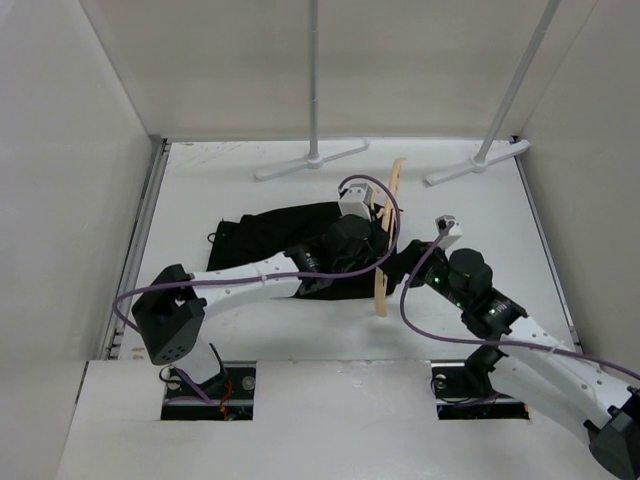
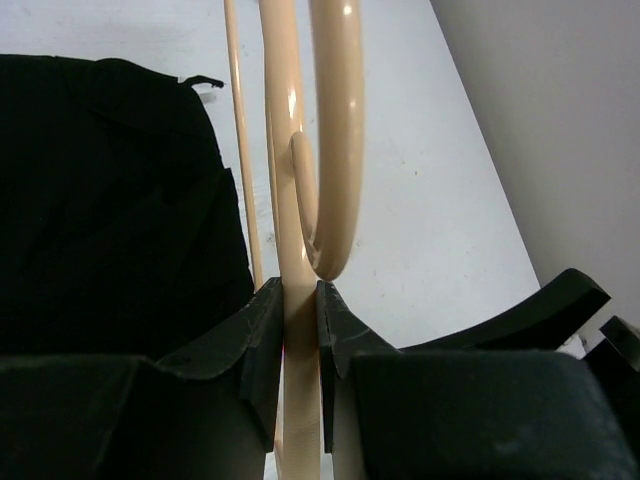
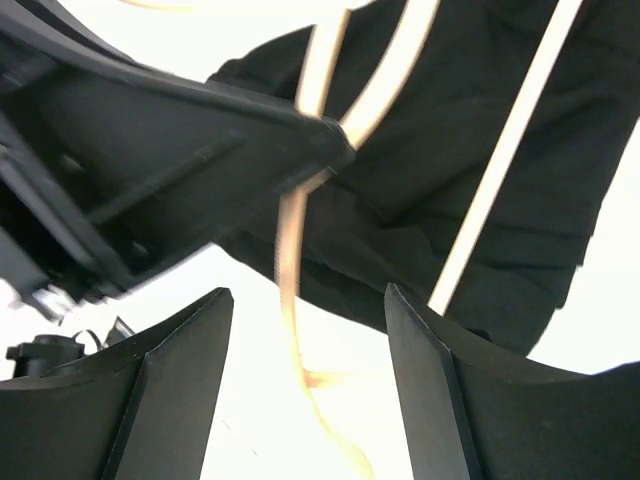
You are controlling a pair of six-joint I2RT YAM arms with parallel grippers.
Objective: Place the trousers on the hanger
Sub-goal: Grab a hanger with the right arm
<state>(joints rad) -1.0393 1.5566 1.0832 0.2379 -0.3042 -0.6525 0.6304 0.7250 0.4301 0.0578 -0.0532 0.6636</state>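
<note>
The black trousers (image 1: pixel 280 240) lie bunched on the white table, left of centre. The tan wooden hanger (image 1: pixel 384 262) stands on edge along their right side. My left gripper (image 1: pixel 372 238) is shut on the hanger's arm beside the hook (image 2: pixel 335 150), with both pads pressed on the wood (image 2: pixel 300 340); the trousers (image 2: pixel 110 200) lie to its left. My right gripper (image 1: pixel 410 265) is open beside the hanger's near end. In the right wrist view the hanger's arm (image 3: pixel 290 250) passes between my open fingers (image 3: pixel 170 380) without touching them, and the trousers (image 3: pixel 470 150) lie behind.
Two white rack poles stand on flat feet (image 1: pixel 312 160) (image 1: pixel 478 160) at the back of the table. White walls close in the left, right and back sides. The left gripper's body (image 3: pixel 150 150) fills the upper left of the right wrist view.
</note>
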